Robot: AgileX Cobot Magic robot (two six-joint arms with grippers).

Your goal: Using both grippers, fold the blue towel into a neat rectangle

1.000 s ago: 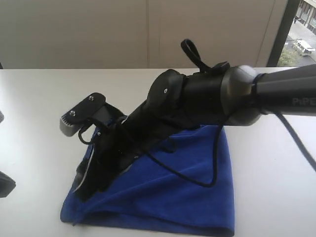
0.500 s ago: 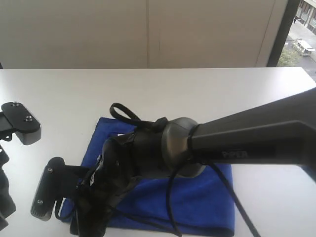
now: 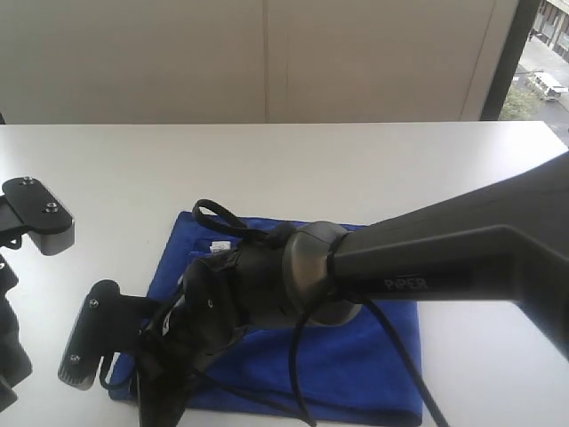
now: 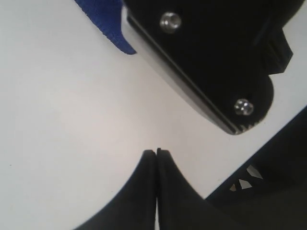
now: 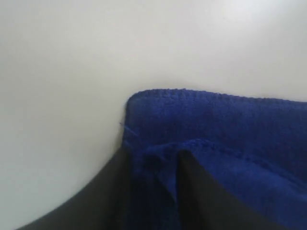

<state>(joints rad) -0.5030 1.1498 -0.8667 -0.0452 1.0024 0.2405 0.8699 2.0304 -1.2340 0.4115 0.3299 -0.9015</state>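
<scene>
White surface (image 3: 373, 160), pale wall and window behind. Nearest: right pincer (image 5: 154, 154) low at the near left corner of the towel (image 3: 373, 342), fingers either side of a bunched ridge of blue cloth; whether there is a firm hold is unclear. Left pincer (image 4: 157, 153) sits just beside it over bare surface, fully closed, empty. Towel lies flat mid-surface, doubled by the look of it, white label (image 3: 218, 245) at its far left corner. Risks: pinch catches one layer only, so the fold peels apart; a lone-corner lift skews the cloth; arms this close could knock.
</scene>
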